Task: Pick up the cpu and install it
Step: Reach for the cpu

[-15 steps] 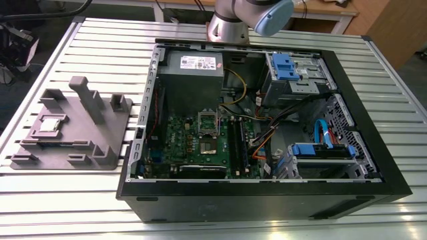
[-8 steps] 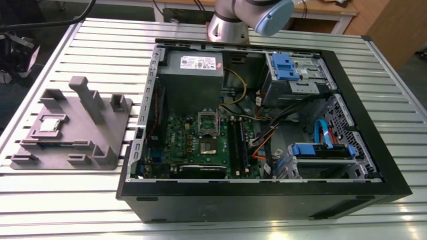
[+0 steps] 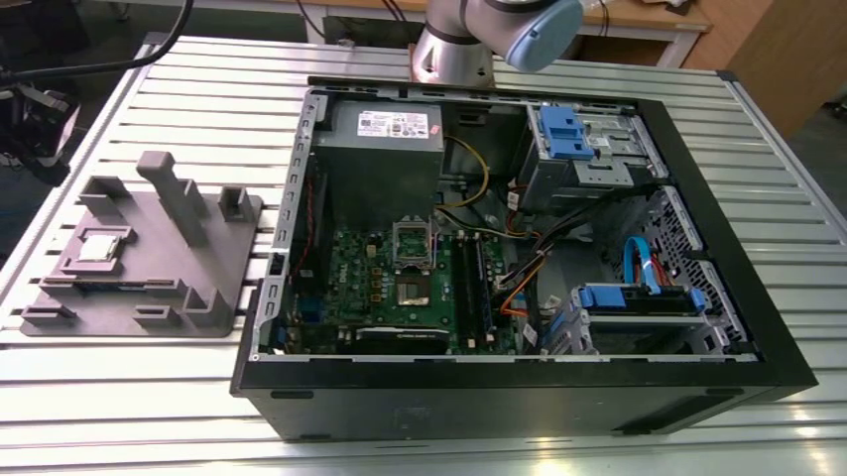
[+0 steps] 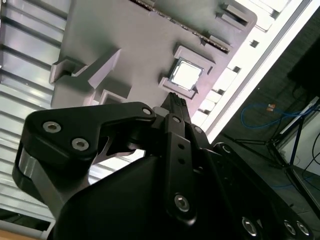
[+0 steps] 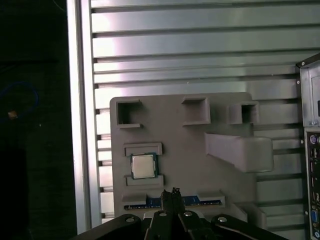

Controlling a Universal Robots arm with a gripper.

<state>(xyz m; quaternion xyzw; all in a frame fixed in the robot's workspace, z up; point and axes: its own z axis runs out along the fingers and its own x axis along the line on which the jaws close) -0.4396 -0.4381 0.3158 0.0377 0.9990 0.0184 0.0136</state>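
Cpu (image 5: 144, 166) lies flat, recessed in the grey tray (image 5: 190, 150).

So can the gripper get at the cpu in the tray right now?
Probably yes: the cpu lies uncovered in its tray pocket, and the gripper hangs above it, off to one side; its jaws look shut.

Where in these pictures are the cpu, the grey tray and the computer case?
cpu (image 5: 144, 166): first wrist view, middle of its metal top.
grey tray (image 5: 185, 150): first wrist view, bare flat surface.
computer case (image 3: 530, 402): exterior view, black outer side wall.
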